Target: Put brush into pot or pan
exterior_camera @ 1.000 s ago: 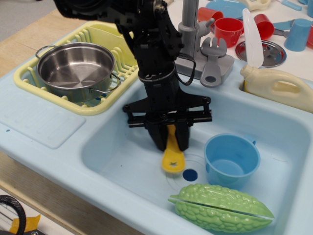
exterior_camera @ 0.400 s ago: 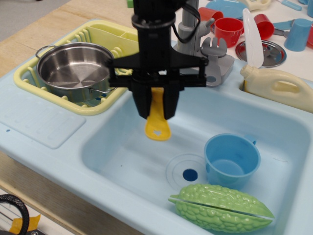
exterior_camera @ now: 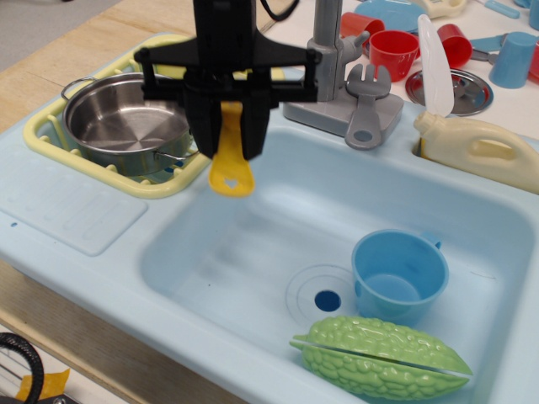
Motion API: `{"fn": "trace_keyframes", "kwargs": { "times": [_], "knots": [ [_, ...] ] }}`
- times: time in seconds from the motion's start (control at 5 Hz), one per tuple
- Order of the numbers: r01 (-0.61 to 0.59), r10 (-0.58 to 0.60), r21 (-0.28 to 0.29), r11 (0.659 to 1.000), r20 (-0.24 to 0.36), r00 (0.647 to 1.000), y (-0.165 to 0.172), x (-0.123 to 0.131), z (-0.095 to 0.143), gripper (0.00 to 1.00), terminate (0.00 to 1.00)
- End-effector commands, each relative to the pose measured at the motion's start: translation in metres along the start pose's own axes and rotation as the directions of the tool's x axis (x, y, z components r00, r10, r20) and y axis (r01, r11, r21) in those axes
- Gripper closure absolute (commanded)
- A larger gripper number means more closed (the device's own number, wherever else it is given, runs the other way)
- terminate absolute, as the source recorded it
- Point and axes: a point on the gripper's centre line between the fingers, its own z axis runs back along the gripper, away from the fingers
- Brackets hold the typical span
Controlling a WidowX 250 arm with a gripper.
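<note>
Just right of the pot (exterior_camera: 130, 122), over the sink's far-left corner, the brush (exterior_camera: 230, 160) hangs in mid-air.
It looks light, stiff and slick plastic, best pinched across the flat handle, as here: the gripper (exterior_camera: 226, 135) is closed narrowly on its upper part, the star-holed end dangling below, bristles hidden between the jaws.

Comes down from 12 o'clock as one black arm, wrist vertical, wide crossbar level across it. Claw (exterior_camera: 227, 139) points straight down at 6 o'clock, both black fingers (exterior_camera: 202, 126) upright and parallel, closed against the flat handle of the brush (exterior_camera: 229, 164), which hangs from between them. Held in the air, touching no surface.
</note>
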Motion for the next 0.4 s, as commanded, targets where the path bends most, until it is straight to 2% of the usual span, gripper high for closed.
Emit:
{"fn": "trace_keyframes", "kwargs": {
  "times": [0.0, 0.2],
  "knots": [
    [-0.026, 0.027, -0.029, 0.999, 0.026, 0.999, 0.021, 0.03, 0.011, 1.0, 0.0],
    [-0.053, 0.055, -0.043, 0.998, 0.037, 0.998, 0.042, 0.031, 0.006, 1.0, 1.0]
  ]
}}
